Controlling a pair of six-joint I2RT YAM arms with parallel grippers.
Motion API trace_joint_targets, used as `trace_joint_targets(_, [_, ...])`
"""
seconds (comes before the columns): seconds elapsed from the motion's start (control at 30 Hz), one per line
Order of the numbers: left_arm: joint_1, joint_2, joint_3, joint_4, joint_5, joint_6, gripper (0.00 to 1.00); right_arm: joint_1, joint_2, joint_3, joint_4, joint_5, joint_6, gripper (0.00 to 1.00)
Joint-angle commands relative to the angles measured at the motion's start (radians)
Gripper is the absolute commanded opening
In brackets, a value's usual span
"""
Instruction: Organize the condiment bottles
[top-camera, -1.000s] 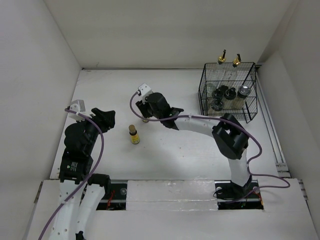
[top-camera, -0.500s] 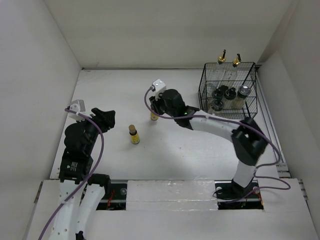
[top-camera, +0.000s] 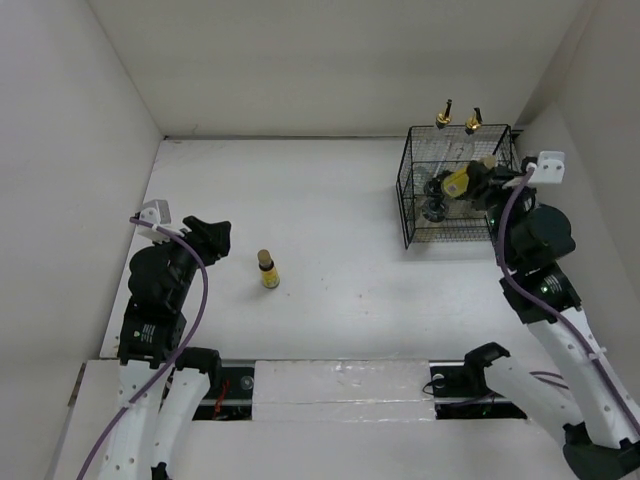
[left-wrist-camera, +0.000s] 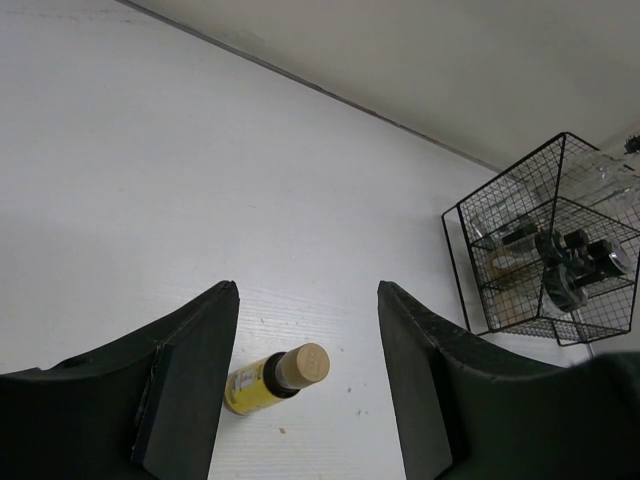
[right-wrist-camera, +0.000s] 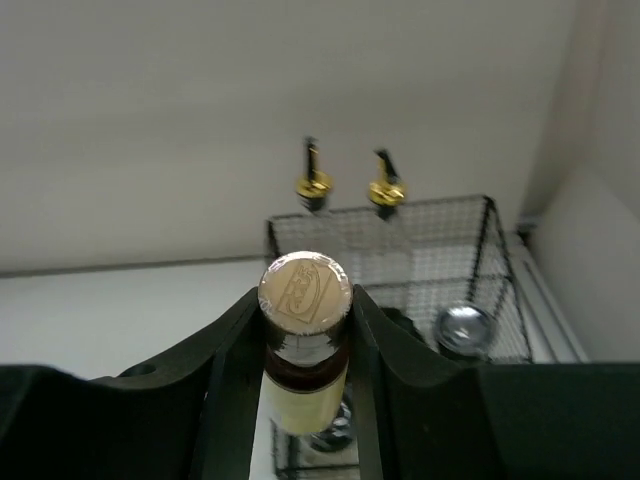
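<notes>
My right gripper (right-wrist-camera: 305, 300) is shut on the neck of a yellow bottle with a tan cap (right-wrist-camera: 305, 288). In the top view that gripper (top-camera: 470, 180) holds the yellow bottle (top-camera: 456, 183) over the black wire basket (top-camera: 404, 190). Inside the basket stand two clear cruets with gold spouts (top-camera: 443, 115), dark-lidded jars (top-camera: 436, 208) and a silver-lidded jar (right-wrist-camera: 462, 325). A second yellow bottle (top-camera: 268, 270) stands alone on the table, upright. My left gripper (left-wrist-camera: 307, 300) hangs open above and to the left of that bottle (left-wrist-camera: 275, 375), not touching it.
The basket (left-wrist-camera: 505, 173) sits at the table's far right corner, close to the back and right walls. White walls enclose the table on three sides. The left arm (top-camera: 160, 290) stays near the left wall.
My right arm has swung from the table's middle to the far right, carrying the yellow bottle over the basket. The left arm and the lone bottle have not moved.
</notes>
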Motion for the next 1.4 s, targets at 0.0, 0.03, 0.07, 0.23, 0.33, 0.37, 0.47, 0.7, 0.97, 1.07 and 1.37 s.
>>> trace_joint_targets(0.0, [0.007, 0.007, 0.003, 0.042, 0.023, 0.013, 0.53, -0.121, 0.015, -0.030, -0.102, 0.036, 0.026, 0.08])
trace_joint_targets(0.03, [0.007, 0.007, 0.003, 0.042, 0.011, 0.013, 0.53, -0.150, 0.015, -0.020, -0.113, 0.036, 0.026, 0.08])
trace_joint_targets(0.07, [0.007, 0.007, 0.003, 0.042, 0.010, 0.013, 0.53, -0.176, 0.027, -0.020, -0.113, 0.013, 0.026, 0.08])
trace_joint_targets(0.23, [0.007, -0.006, -0.007, 0.042, 0.010, 0.013, 0.54, -0.291, 0.122, -0.020, -0.084, -0.045, 0.048, 0.07])
trace_joint_targets(0.33, [0.007, -0.006, -0.007, 0.042, 0.010, 0.013, 0.54, -0.322, 0.168, -0.043, -0.011, -0.045, 0.059, 0.06])
trace_joint_targets(0.37, [0.007, -0.006, -0.007, 0.042, 0.020, 0.013, 0.54, -0.331, 0.184, -0.052, 0.011, -0.045, 0.059, 0.06])
trace_joint_targets(0.47, [0.007, -0.006, -0.007, 0.042, 0.010, 0.013, 0.54, -0.331, 0.251, -0.039, 0.031, -0.045, 0.059, 0.06])
trace_joint_targets(0.7, [0.007, -0.006, -0.007, 0.042, 0.010, 0.013, 0.54, -0.331, 0.353, -0.117, 0.140, -0.039, 0.104, 0.05])
trace_joint_targets(0.97, [0.007, 0.005, -0.007, 0.042, 0.029, 0.013, 0.55, -0.322, 0.415, -0.183, 0.209, -0.008, 0.114, 0.07])
trace_joint_targets(1.07, [0.007, 0.005, -0.007, 0.042, 0.020, 0.013, 0.57, -0.310, 0.425, -0.194, 0.209, 0.001, 0.114, 0.11])
trace_joint_targets(1.37, [0.007, 0.013, -0.007, 0.042, 0.029, 0.013, 0.69, -0.281, 0.437, -0.212, 0.188, 0.024, 0.123, 0.39])
